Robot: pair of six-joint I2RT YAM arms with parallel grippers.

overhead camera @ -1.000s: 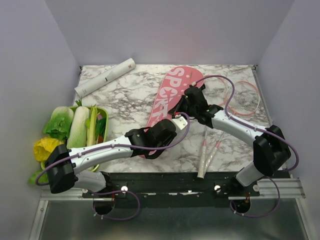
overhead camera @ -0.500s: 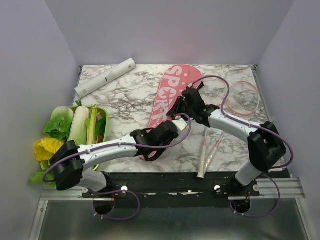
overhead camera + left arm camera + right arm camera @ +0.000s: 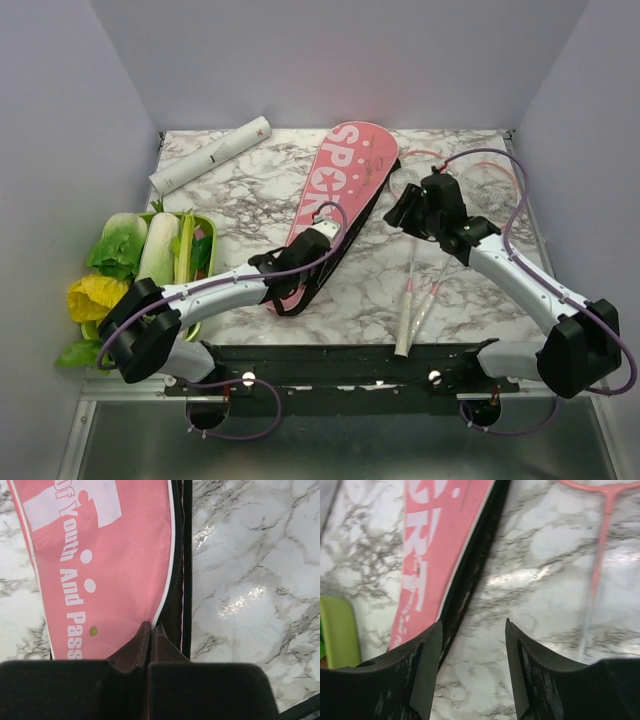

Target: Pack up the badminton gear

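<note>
The long pink "SPORT" cover lies diagonally across the marble table, its black zip edge open along the right side. My left gripper is shut on the cover's right edge near its narrow front end; the white piping runs into the closed fingertips. My right gripper hovers open just right of the cover, with bare marble between its fingers. Two pink rackets lie to the right, handles toward me, heads partly hidden by the right arm. A pink racket shaft shows in the right wrist view. A white tube lies at the back left.
A green tray of leafy vegetables stands at the left edge of the table, with yellow and green leaves spilling beside it. Its green wall shows in the right wrist view. Grey walls enclose the table on three sides.
My right gripper has opened, let go of the cover and drawn back to the right. My left gripper has shut on the cover's edge and moved lower; the cover has barely moved.
</note>
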